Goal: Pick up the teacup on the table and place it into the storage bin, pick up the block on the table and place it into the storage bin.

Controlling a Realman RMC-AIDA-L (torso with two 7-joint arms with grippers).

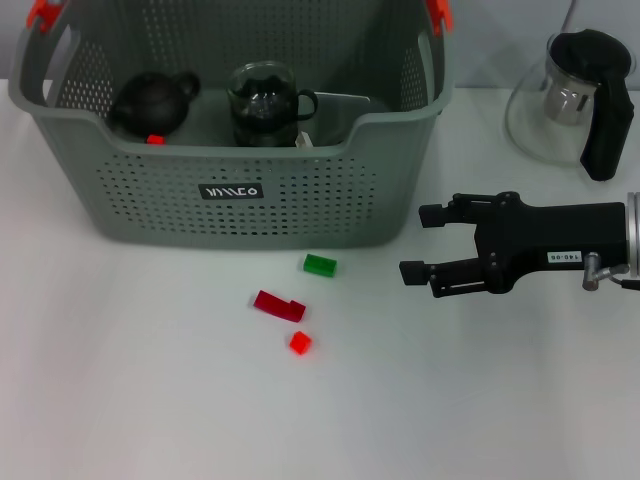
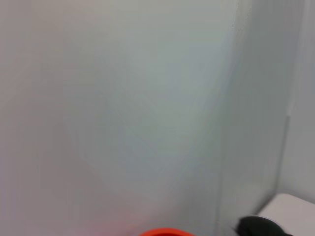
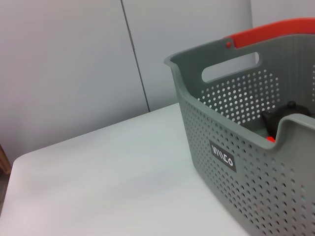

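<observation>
The grey perforated storage bin (image 1: 240, 215) with orange handle clips stands at the back left of the white table; the right wrist view shows its labelled wall (image 3: 236, 162). Inside it a glass teacup (image 1: 265, 103) with a dark handle stands beside a black teapot (image 1: 152, 103). Three blocks lie on the table in front of the bin: a green block (image 1: 320, 265), a dark red block (image 1: 279, 304) and a small bright red block (image 1: 300, 343). My right gripper (image 1: 415, 243) hovers open and empty to the right of the blocks, fingers pointing toward them. My left gripper is out of view.
A glass kettle (image 1: 575, 95) with a black handle stands at the back right, behind my right arm. In the left wrist view there is a pale wall, an orange strip (image 2: 162, 232) and a dark shape (image 2: 258, 227) at the frame's edge.
</observation>
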